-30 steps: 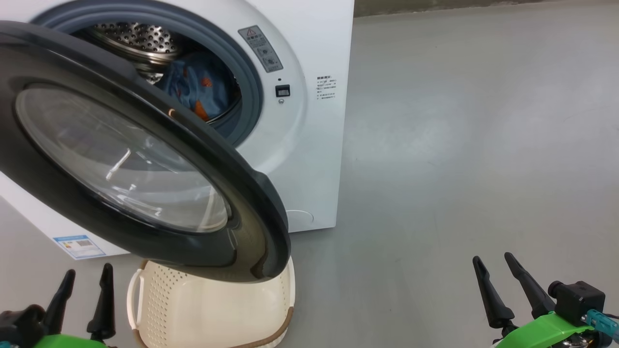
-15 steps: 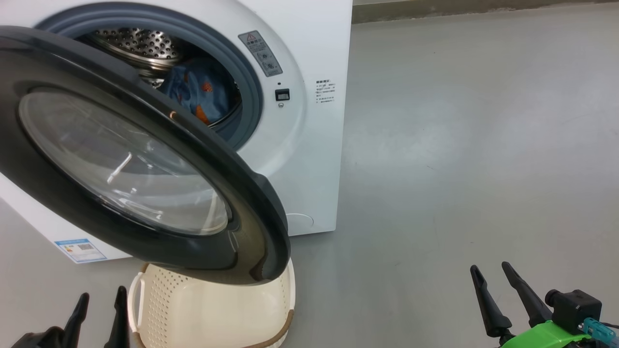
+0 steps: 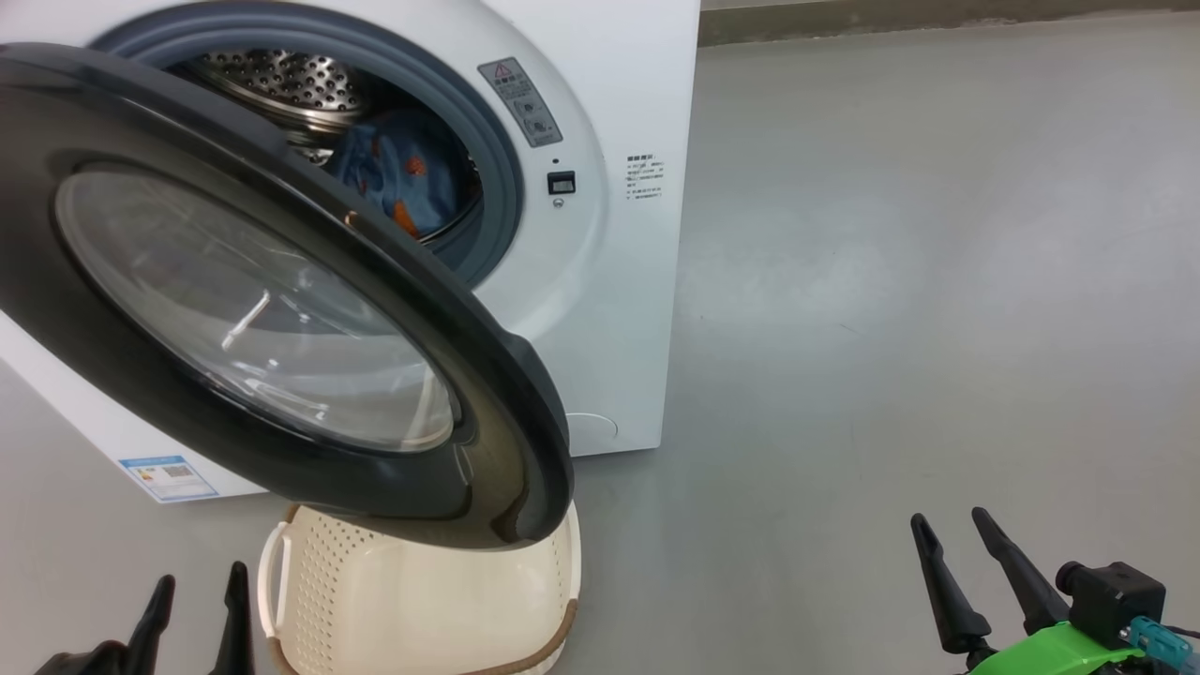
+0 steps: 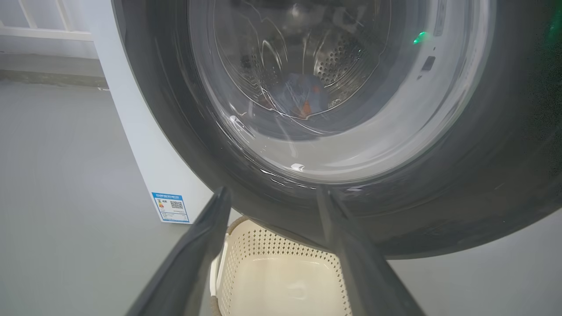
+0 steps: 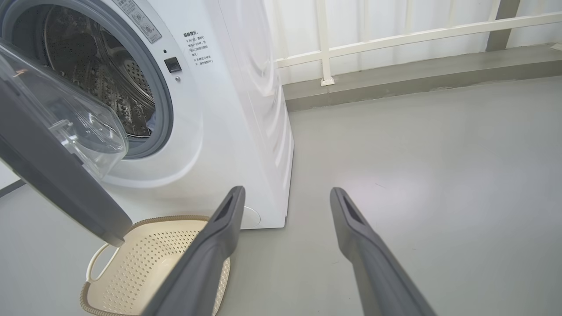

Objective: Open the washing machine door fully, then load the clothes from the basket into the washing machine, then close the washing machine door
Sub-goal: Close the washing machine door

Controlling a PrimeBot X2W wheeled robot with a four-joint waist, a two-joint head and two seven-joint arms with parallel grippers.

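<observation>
Left gripper (image 3: 200, 577) and right gripper (image 3: 949, 518) spread wide, empty, low and near; just ahead, basket (image 3: 375, 600), bare inside, beneath half-swung washing machine door (image 3: 511, 412); beyond, clothes (image 3: 403, 169) inside washing machine (image 3: 619, 281); loading seemingly done; next, probably pushing door shut.
</observation>
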